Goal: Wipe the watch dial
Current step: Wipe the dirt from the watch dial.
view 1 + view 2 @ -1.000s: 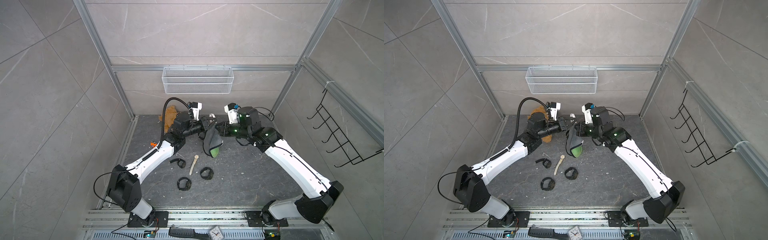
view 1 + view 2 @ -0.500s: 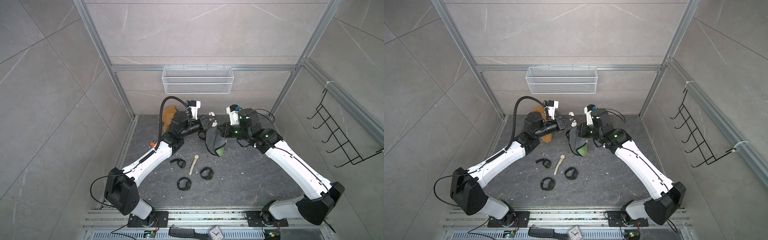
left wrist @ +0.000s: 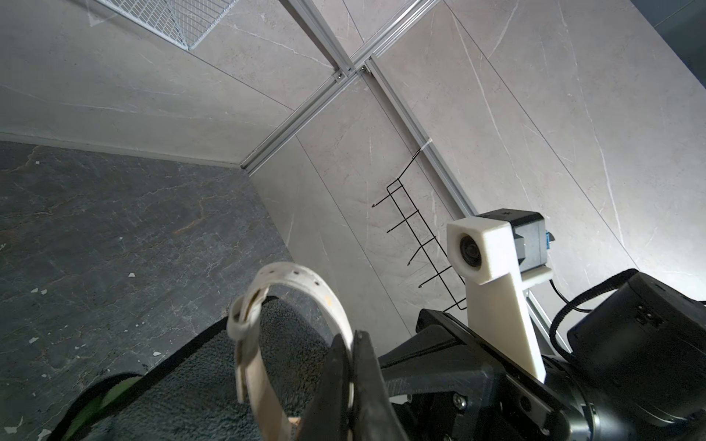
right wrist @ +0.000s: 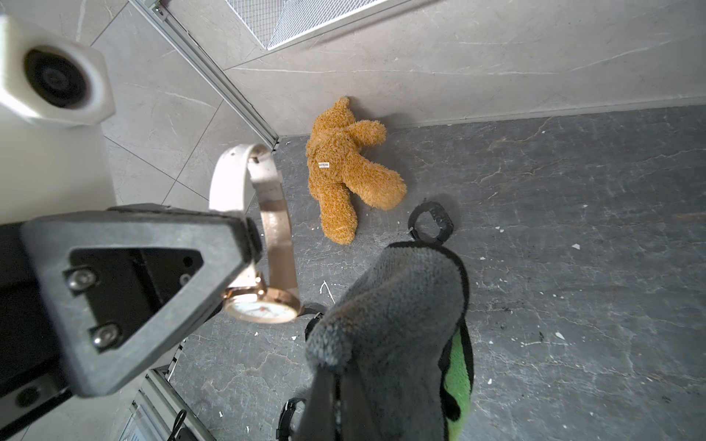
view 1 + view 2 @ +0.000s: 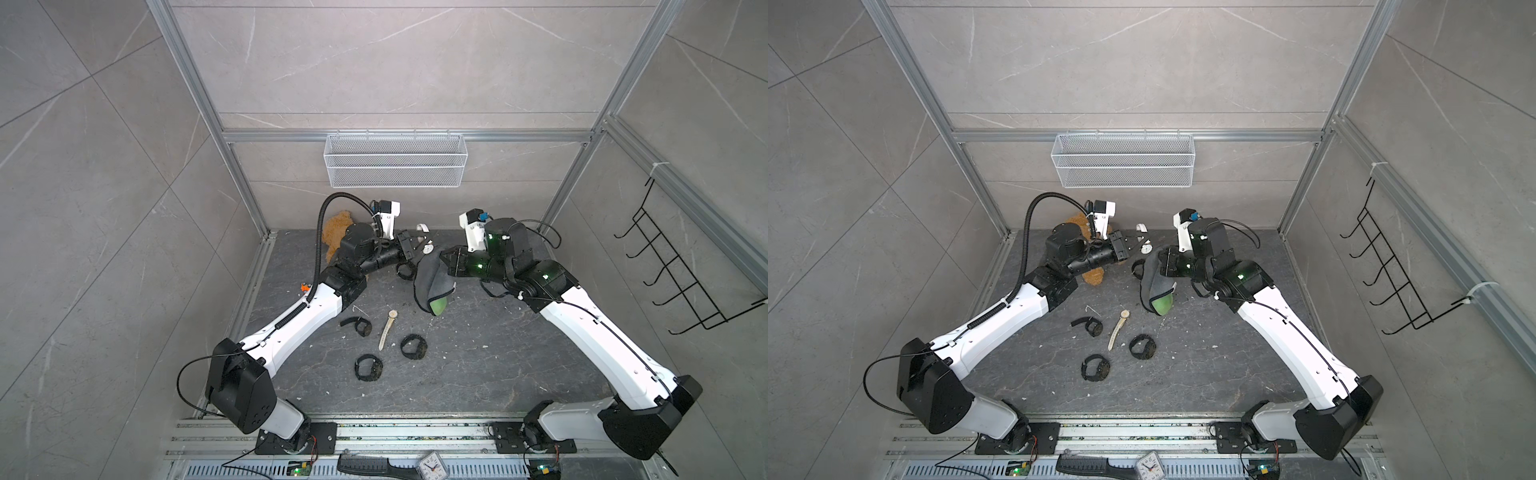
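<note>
- Watch with a white strap and rose-gold case hangs off the floor near the back wall — the left gripper has its jaws pinched on the strap, and the dial hangs at the low end.
- Just beside it, toward the robot's right, the grey cloth with a green underside drapes from the right gripper, whose jaws are pressed together on its top edge.
- Step in hand, as I judge it: bringing cloth and dial together; they look close but apart, though wiping has begun.
- Next move calls for a gentle sideways press of cloth onto the glass — the strap grip may let the watch swing.
- Right wrist view alone shows the dial face and the teddy bear whole; it and both top views show spare watches on the floor.
</note>
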Robot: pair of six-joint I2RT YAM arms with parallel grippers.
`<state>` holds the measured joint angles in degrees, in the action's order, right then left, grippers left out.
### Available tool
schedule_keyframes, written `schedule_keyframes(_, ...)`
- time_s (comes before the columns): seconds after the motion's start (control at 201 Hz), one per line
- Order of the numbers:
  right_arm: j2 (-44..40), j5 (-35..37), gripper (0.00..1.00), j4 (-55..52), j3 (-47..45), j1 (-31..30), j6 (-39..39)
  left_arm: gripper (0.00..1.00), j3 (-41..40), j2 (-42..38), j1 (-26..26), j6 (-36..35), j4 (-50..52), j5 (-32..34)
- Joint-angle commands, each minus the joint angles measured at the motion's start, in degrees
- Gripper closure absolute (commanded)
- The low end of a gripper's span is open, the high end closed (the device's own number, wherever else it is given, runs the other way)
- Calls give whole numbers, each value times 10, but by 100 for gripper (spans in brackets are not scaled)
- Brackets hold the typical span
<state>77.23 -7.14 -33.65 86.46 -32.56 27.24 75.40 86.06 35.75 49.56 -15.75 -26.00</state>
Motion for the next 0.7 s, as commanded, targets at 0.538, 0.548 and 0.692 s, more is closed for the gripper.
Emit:
schedule_keyframes(0.538, 28, -62, 100, -4, 47, 1, -13, 100, 28, 11, -3, -17, -7, 16)
schedule_keyframes(0.548, 30, -63, 100, -4, 48, 1, -14, 100, 27, 11, -3, -18, -8, 16)
schedule_keyframes(0.692, 37, -69, 100, -9, 60, 1, -14, 100, 15, 12, -3, -14, -30, 21)
